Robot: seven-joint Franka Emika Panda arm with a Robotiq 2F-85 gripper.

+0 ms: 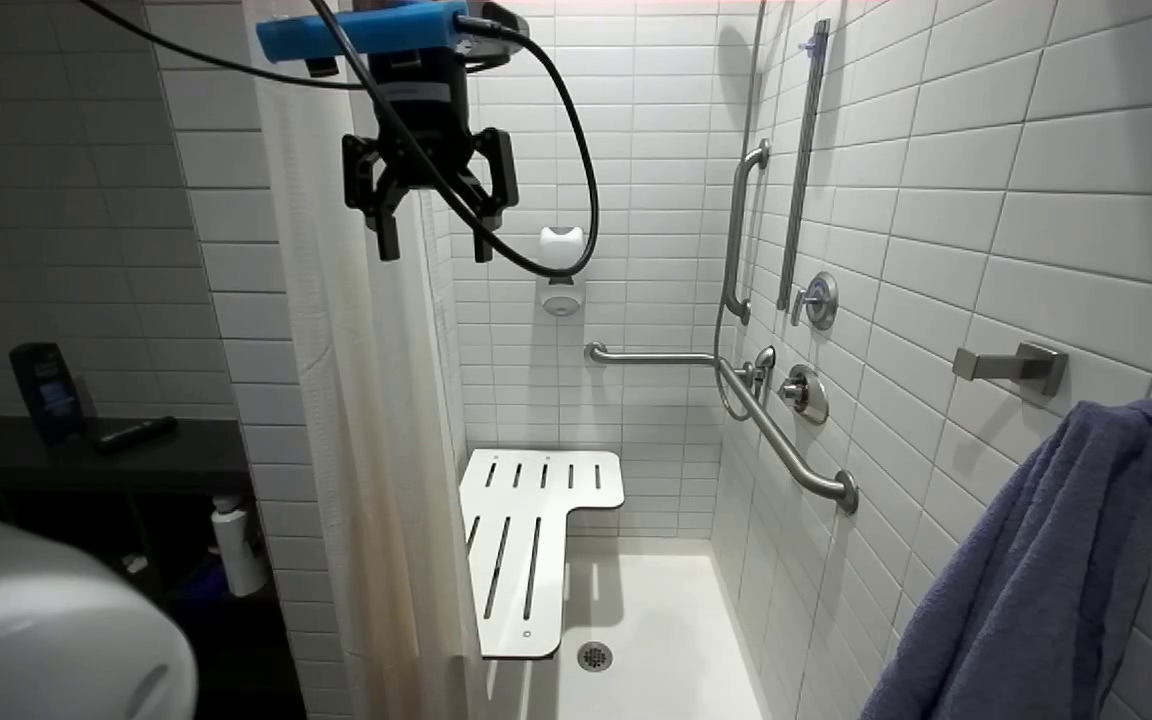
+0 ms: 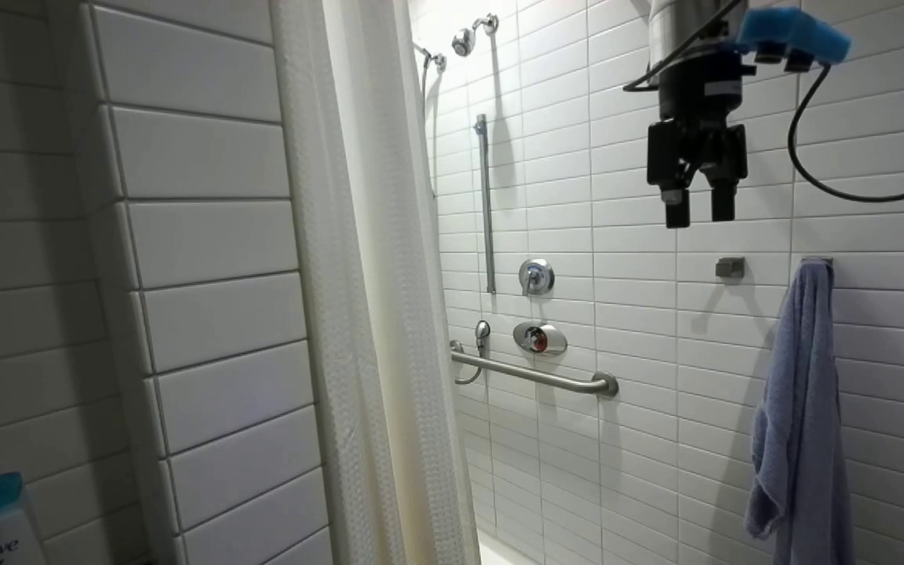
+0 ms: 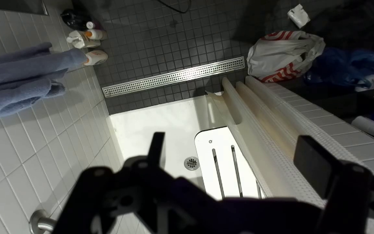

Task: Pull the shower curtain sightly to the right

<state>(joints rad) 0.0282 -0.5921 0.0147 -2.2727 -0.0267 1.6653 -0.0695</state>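
Note:
The shower curtain [image 1: 376, 450] is a tall off-white sheet with vertical folds, bunched at the left of the shower opening. It also hangs left of centre in an exterior view [image 2: 373, 275] and runs diagonally down the right half of the wrist view [image 3: 271, 162]. My black gripper [image 1: 436, 242] points down, open and empty, and overlaps the curtain's right edge in that view. In an exterior view, the gripper [image 2: 700, 205] is well to the right of the curtain, apart from it. In the wrist view, the fingers [image 3: 234, 154] are wide apart with no fabric pinched between them.
A white slatted seat [image 1: 521, 560] is behind the curtain. Metal grab bars [image 1: 786, 450] and shower controls [image 1: 806, 393] line the tiled right wall. A blue-grey towel [image 1: 1046, 560] hangs near. A black cable [image 1: 591, 180] loops beside the gripper. A dark shelf [image 1: 136, 450] stands left.

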